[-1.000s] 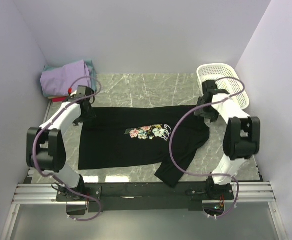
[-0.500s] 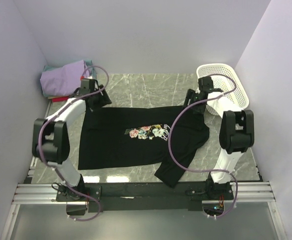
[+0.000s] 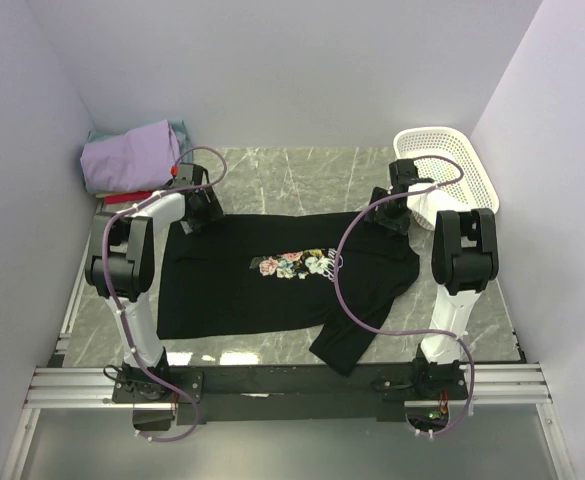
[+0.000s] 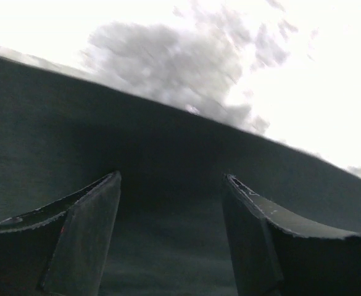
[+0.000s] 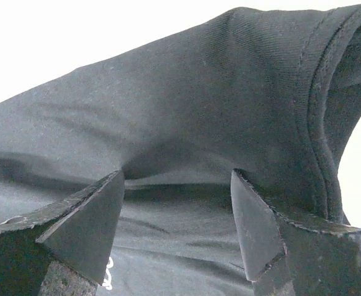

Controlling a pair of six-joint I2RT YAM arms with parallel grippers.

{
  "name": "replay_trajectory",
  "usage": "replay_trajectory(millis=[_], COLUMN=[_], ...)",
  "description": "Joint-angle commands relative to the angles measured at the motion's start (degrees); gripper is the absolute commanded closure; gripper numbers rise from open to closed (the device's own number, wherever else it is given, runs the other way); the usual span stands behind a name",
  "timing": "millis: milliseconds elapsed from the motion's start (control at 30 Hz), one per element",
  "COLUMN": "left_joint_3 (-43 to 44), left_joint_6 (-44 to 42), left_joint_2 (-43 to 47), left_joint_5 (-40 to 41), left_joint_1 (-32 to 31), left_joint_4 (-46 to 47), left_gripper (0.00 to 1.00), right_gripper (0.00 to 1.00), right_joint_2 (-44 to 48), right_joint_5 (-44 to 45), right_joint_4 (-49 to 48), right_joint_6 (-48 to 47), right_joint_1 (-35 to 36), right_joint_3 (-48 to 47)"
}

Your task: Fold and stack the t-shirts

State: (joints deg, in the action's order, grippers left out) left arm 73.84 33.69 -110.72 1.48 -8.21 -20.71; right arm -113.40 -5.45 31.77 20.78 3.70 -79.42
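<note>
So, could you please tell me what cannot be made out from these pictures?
- Top view: the fingertips of the left gripper and right gripper sit hidden under their own wrists, so contact with the black t-shirt is unclear.
- Left wrist view: blurred, and the table is washed out by glare.
- Folded pile: its lavender top covers the rest, so the count is unclear.
- Basket: the right arm hides part of its inside.

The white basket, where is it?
In the top view the basket sits in the far right corner, just behind the right claw and the black shirt.
</note>
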Motion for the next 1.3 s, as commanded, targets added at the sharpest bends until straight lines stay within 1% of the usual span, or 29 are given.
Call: replay_trajectory(millis=[0,67,167,300,433,567,600,633,667,733,767,833,867,933,967,1000,1033,1067,1100,1133,1167,1233,1267], left_joint_3=[3.3,5.0,6.8,8.1,10.5,13.5,13.7,14.2,15.4,17.4,19.6,22.3,25.1,28.8,31.0,31.0,30.2,27.1,25.3,23.1,22.2,20.1,19.6], left_joint_6=[-2.2,-2.6,-2.9,-3.7,-4.3,-5.6,-6.0,-6.1,-6.8,-7.5,-7.9,-8.6,-8.7,-8.9,-8.6,-8.6,-8.6,-8.9,-9.1,-8.9,-7.8,-7.5,-7.0], left_joint_2=[-3.0,-4.9,-7.2,-8.7,-10.3,-12.2,-12.5,-12.9,-13.3,-15.0,-15.6,-17.3,-17.9,-19.4,-19.4,-18.0,-16.7,-15.0,-11.7,-10.2,-8.8,-4.6,-3.2], left_joint_5=[10.6,13.0,13.8,15.0,13.9,14.3,13.2,13.0,12.7,12.0,11.9,10.3,10.0,8.1,7.9,8.0,8.6,8.4,7.8,7.2,7.0,6.3,6.7], left_joint_1=[0.3,0.8,1.8,3.2,6.4,8.1,8.1,9.8,10.1,10.4,10.5,10.4,10.4,10.2,10.1,9.7,8.7,8.6,8.6,6.7,6.3,4.4,3.7], left_joint_4=[-6.2,-7.4,-8.0,-8.6,-9.4,-10.1,-9.4,-9.2,-9.0,-9.1,-9.2,-9.2,-9.2,-10.8,-11.5,-11.1,-10.1,-6.7,-5.1,-4.2,-3.8,-2.9,-3.3], left_gripper=[0.27,0.26,0.26,0.26,0.26,0.27,0.27,0.26,0.27,0.27,0.27,0.27,0.27,0.27,0.28,0.28,0.28,0.27,0.27,0.27,0.26,0.26,0.25], right_gripper=[0.23,0.23,0.24,0.24,0.24,0.24,0.24,0.24,0.23,0.22,0.22,0.22,0.22,0.21,0.21,0.21,0.20,0.20,0.20,0.19,0.19,0.18,0.18], right_joint_2=[-3.5,-4.3,-5.3,-9.6,-13.5,-18.8,-19.5,-20.3,-21.3,-22.6,-24.1,-24.8,-24.3,-22.1,-18.7,-16.5,-14.0,-8.7,-6.1,-1.3,1.1,6.9,8.4], right_joint_5=[3.3,3.4,3.1,2.2,1.2,-0.2,-0.5,-1.0,-2.0,-2.7,-2.9,-2.3,-2.5,-2.5,-2.8,-3.0,-2.8,-3.2,-3.3,-2.5,-2.5,-4.5,-4.7], right_joint_4=[3.0,3.9,4.9,9.1,11.6,14.7,15.1,15.6,16.0,15.8,16.7,16.7,16.1,13.0,11.8,10.4,8.6,4.7,3.1,0.7,-0.1,-1.2,-0.5], right_joint_6=[0.4,0.3,0.3,-0.6,-1.0,-1.4,-1.4,-1.5,-1.7,-2.1,-2.3,-3.1,-4.1,-4.5,-5.5,-5.8,-5.7,-5.7,-5.5,-5.2,-4.3,-4.1,-3.6], right_joint_1=[-0.3,-0.3,-0.3,-0.3,-0.3,-0.4,-0.3,-0.3,-0.3,-0.3,-0.3,-0.2,-0.3,-0.3,-0.3,-0.1,0.0,0.0,0.0,-0.1,0.1,0.2,0.7], right_joint_3=[-2.5,-3.5,-6.4,-14.8,-20.8,-29.8,-31.2,-32.8,-35.6,-38.3,-41.7,-43.9,-44.7,-43.0,-40.2,-38.1,-35.5,-30.3,-28.0,-25.9,-22.4,-19.2,-17.5])
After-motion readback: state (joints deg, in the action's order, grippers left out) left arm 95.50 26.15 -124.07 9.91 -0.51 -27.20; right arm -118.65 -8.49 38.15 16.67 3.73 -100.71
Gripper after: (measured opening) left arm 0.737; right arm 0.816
